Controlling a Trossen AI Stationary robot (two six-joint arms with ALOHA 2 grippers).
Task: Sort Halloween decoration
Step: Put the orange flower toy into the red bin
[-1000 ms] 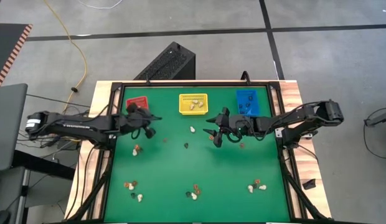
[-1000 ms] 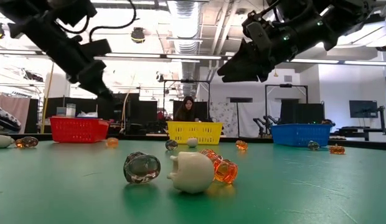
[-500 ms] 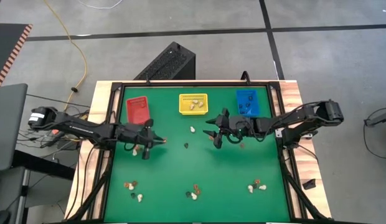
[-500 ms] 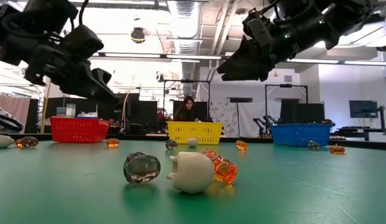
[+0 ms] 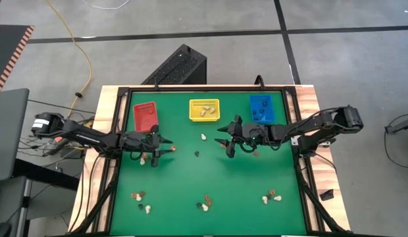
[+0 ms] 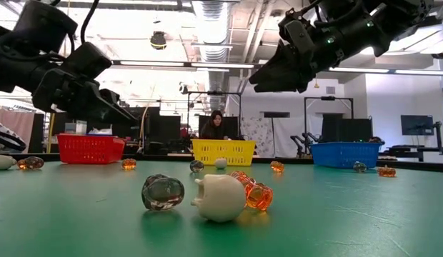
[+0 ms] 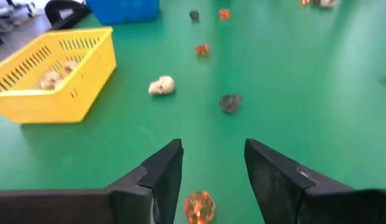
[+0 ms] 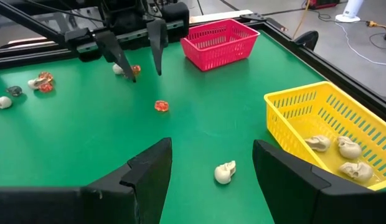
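Hovering, fingers spread, the left gripper (image 7: 213,171) hangs over an orange trinket (image 7: 198,206) (the right gripper (image 8: 211,163) gapes empty too).

A yellow bin (image 5: 204,108) sits at the far edge of the green table (image 5: 191,178). A red bin (image 5: 145,115) is to its left, and a blue bin (image 5: 261,107) to its right. Behind the yellow bin, a person (image 6: 215,126) sits in the room.
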